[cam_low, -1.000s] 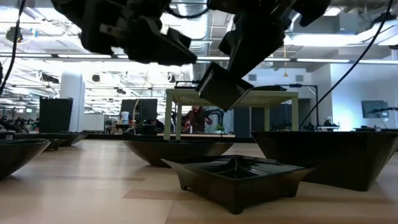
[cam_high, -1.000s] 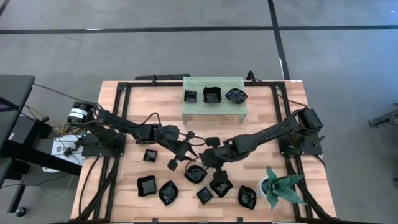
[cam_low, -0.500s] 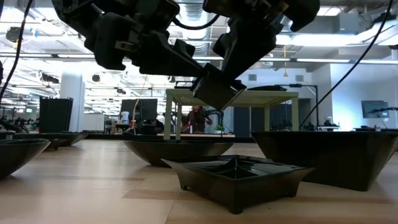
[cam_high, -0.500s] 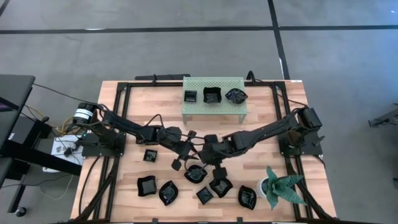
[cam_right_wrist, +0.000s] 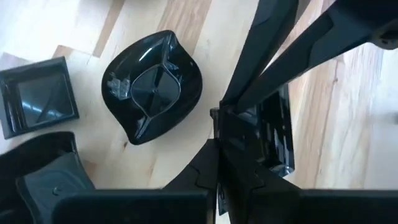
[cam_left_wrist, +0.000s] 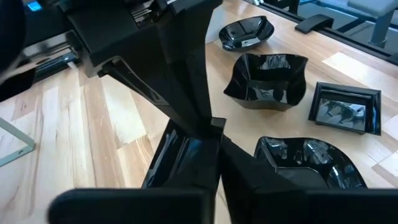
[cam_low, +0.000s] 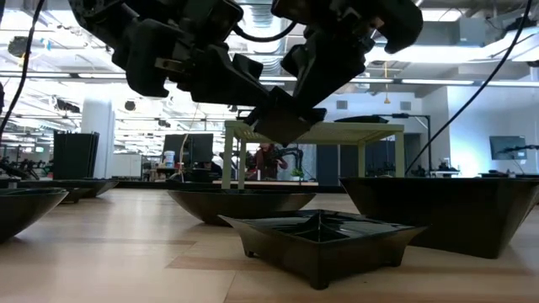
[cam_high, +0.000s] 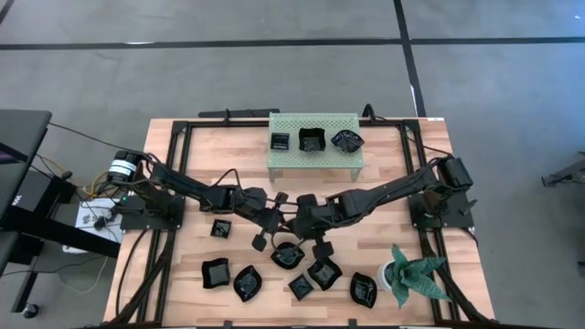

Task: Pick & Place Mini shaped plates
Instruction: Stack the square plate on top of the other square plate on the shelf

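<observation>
A small square black plate (cam_low: 282,122) hangs tilted above the table's middle, between both grippers. My left gripper (cam_high: 281,217) reaches it from the left and my right gripper (cam_high: 295,217) from the right; both are shut on it. The left wrist view shows the plate (cam_left_wrist: 177,155) beside my left gripper (cam_left_wrist: 214,140). The right wrist view shows the plate (cam_right_wrist: 273,140) beside my right gripper (cam_right_wrist: 217,146). Several other black plates, such as a leaf-shaped one (cam_right_wrist: 152,87), lie flat on the table's near half. My left gripper pinches the square plate's rim (cam_left_wrist: 202,146) between its two fingers, slanting down from the table's left. The plate is lifted clear and tilted. My right gripper pinches the same plate's rim (cam_right_wrist: 239,134) close beside the left fingers, slanting down from the table's right.
A green perforated shelf (cam_high: 347,120) at the far edge carries three plates. A spiky green plant in a white pot (cam_high: 411,274) stands at the near right corner. Black plates crowd the near middle, and bare wood lies left of them (cam_high: 183,265). Black frame rails line both sides.
My right gripper has carried the square plate a little toward the table's left. My left gripper has moved right toward it and now meets the plate. The plate stays lifted clear and tilted throughout.
</observation>
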